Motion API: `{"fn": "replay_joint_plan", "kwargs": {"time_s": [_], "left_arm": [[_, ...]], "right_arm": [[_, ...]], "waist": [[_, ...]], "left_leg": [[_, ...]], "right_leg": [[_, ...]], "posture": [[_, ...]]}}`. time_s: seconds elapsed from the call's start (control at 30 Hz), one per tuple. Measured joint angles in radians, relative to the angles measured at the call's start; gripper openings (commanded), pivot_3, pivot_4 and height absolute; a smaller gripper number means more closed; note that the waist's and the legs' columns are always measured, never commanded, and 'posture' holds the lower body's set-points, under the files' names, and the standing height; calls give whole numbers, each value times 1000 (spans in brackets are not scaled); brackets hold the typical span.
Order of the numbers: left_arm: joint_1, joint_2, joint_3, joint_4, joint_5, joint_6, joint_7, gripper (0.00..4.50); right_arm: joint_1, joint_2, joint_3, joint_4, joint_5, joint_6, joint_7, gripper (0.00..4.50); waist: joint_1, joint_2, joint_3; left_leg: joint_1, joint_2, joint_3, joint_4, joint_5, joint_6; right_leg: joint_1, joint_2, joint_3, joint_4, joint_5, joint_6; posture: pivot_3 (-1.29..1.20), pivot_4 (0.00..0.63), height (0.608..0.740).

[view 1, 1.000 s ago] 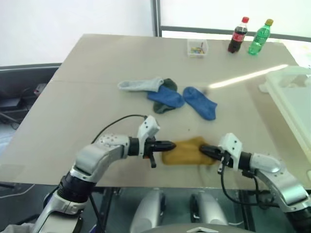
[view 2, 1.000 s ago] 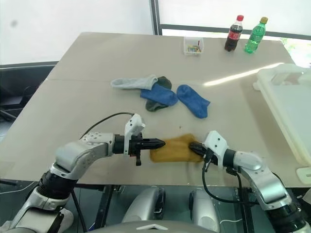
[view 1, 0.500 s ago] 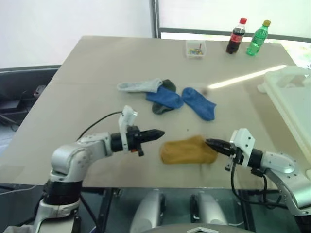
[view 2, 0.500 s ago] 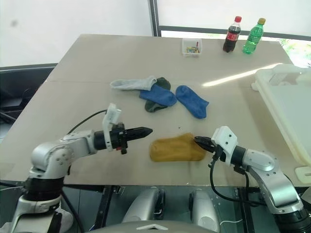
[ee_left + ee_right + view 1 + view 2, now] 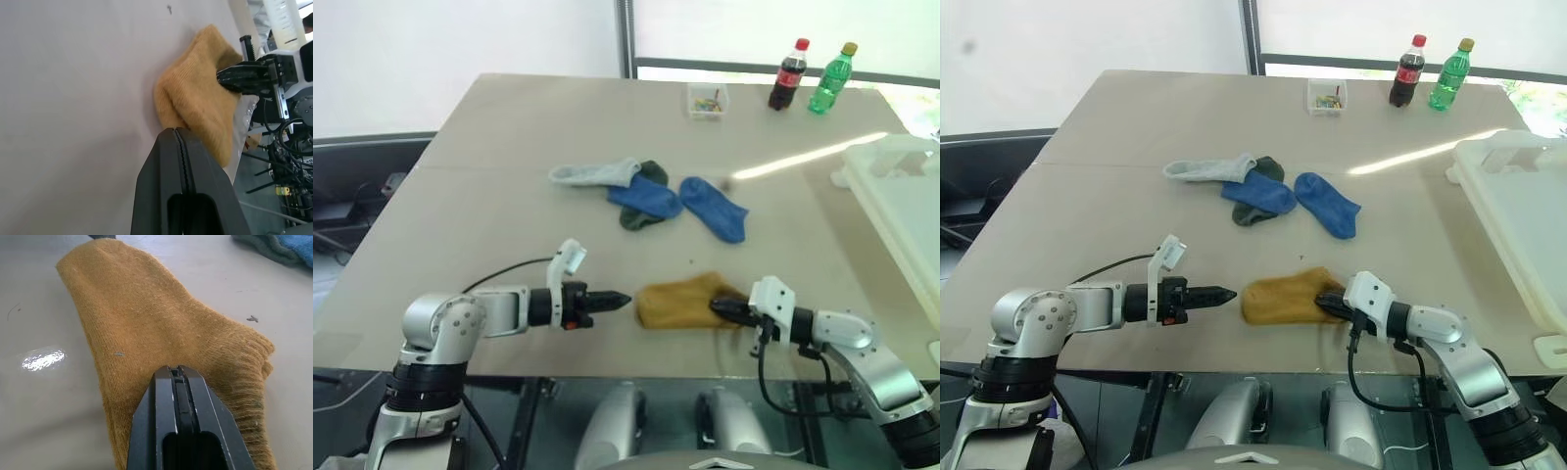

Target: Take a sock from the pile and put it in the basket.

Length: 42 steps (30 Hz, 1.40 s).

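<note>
Beige table (image 5: pixel 489 176) carries the pile (image 5: pixel 646 186) mid-surface; one mustard sock (image 5: pixel 680 302) lies apart near the front edge. We see the left gripper (image 5: pixel 619 300) pinched closed just beside its toe end, and the right gripper (image 5: pixel 720 308) closed with its tips on the cuff; we cannot tell if fabric is caught. Nothing has reached the basket (image 5: pixel 901 196), which is cut off at the right edge.

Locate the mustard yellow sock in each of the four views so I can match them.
Left eye view: yellow sock low centre, between both grippers.
Right eye view: low centre.
Left wrist view: upper right.
Right wrist view: across the middle.
Shared landmark: the right gripper at the sock's edge.
</note>
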Motion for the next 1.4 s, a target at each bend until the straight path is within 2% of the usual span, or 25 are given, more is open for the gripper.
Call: {"fn": "replay_joint_plan", "kwargs": {"time_s": [0.2,0.23,0.3,0.33,0.4,0.43,0.6,0.8,0.9,1.13,1.27,1.4], "left_arm": [[-4,-22,-26,19,10,47,15,21],[-6,-33,-22,29,15,32,13,525],[-5,-41,-22,42,16,23,5,1172],[-5,-41,-19,42,8,25,-6,1708],[-5,-41,3,42,-18,45,-10,2367],[-5,-41,24,42,-34,68,-9,2873],[-14,-39,59,42,-77,125,-4,4494],[-93,-195,122,134,-81,214,105,4494],[-114,-235,125,151,-84,237,140,4494],[-113,-211,100,215,-165,233,152,4494],[-113,-165,42,234,-259,235,163,4494],[-132,-172,-12,265,-317,247,187,4494]], "right_arm": [[15,14,-2,14,-2,-10,0,0],[19,16,-2,13,-4,-10,-4,0],[25,18,-2,10,-7,-10,-12,0],[29,18,-3,4,-10,-10,-15,0],[34,18,-3,-3,-12,-10,-19,0],[38,18,-5,-7,-12,-11,-22,0],[53,18,-11,-18,-13,-12,-31,0],[59,18,-15,-23,-16,-6,-34,0],[57,18,-13,-23,-17,-5,-33,0],[59,17,-12,-26,-21,-3,-33,0],[66,17,-13,-33,-21,-3,-34,0],[71,17,-16,-39,-22,-3,-35,0]], "waist": [[1,-1,-1],[1,0,-1],[0,0,-1],[0,0,-1],[0,0,-1],[0,0,-1],[2,0,-1],[4,1,-6],[3,2,-8],[2,2,-11],[2,2,-11],[3,2,-11]], "left_leg": [[12,0,0,-2,-3,-4],[12,0,0,-2,-3,-4],[12,1,0,-2,-3,-4],[12,0,0,-2,-3,-4],[12,0,0,-2,-3,-5],[12,0,0,-3,-3,-5],[12,0,0,-3,-3,-5],[12,0,-1,-3,-3,-4],[12,-1,-1,-3,-3,-4],[12,-1,-1,-4,-3,-5],[12,-1,-1,-7,-3,-5],[11,-1,-1,-8,-3,-4]], "right_leg": [[11,-2,0,-2,0,0],[11,-2,0,-2,0,0],[11,-2,0,-2,0,0],[11,-2,0,-2,0,0],[11,-3,0,-2,0,0],[11,-3,0,-3,0,0],[11,-3,0,-4,0,0],[12,-3,-1,-4,0,0],[12,-3,-1,-4,0,0],[12,-4,-1,-5,0,0],[12,-4,-1,-7,0,0],[11,-5,-1,-8,0,0]], "posture": [[0,150,729],[0,150,729],[0,150,729],[0,150,729],[0,150,729],[0,150,729],[0,150,729],[0,150,729],[0,150,729],[0,150,729],[0,150,729],[0,150,729]]}}
